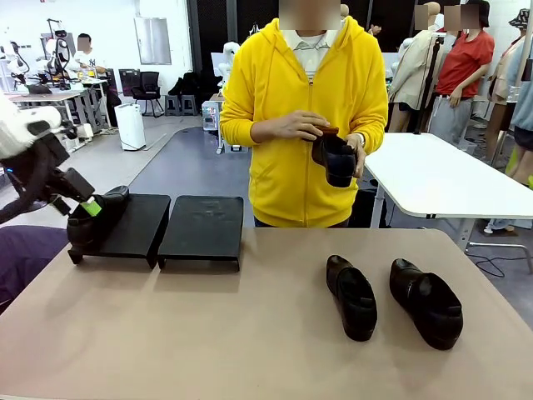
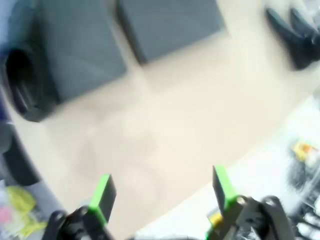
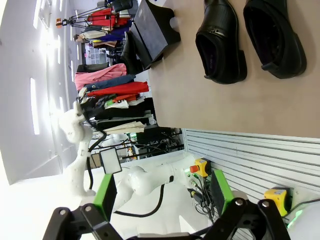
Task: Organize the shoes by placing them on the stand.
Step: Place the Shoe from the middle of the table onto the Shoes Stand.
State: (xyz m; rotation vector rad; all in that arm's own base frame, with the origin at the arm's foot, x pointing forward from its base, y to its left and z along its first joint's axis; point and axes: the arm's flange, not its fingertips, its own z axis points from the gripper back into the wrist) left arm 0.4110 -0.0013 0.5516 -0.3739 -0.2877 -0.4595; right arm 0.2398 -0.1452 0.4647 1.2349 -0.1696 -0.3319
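A: Listing claws?
B: Left claw (image 2: 162, 184), right claw (image 3: 161, 180): both spread wide, empty
A: Shoes?
B: One shoe (image 1: 93, 218) on the stand (image 1: 204, 229), left tray; two shoes (image 1: 351, 296) (image 1: 426, 302) on the tabletop (image 1: 208, 333), right side; fourth shoe (image 1: 336, 158) in the person's hands (image 1: 296, 125)

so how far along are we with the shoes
One of four done: a black loafer rests on the stand's left tray, with the left gripper open near it. In hand: the person holds a second loafer. Left: two more loafers lie on the table, and the right tray has no shoe yet.
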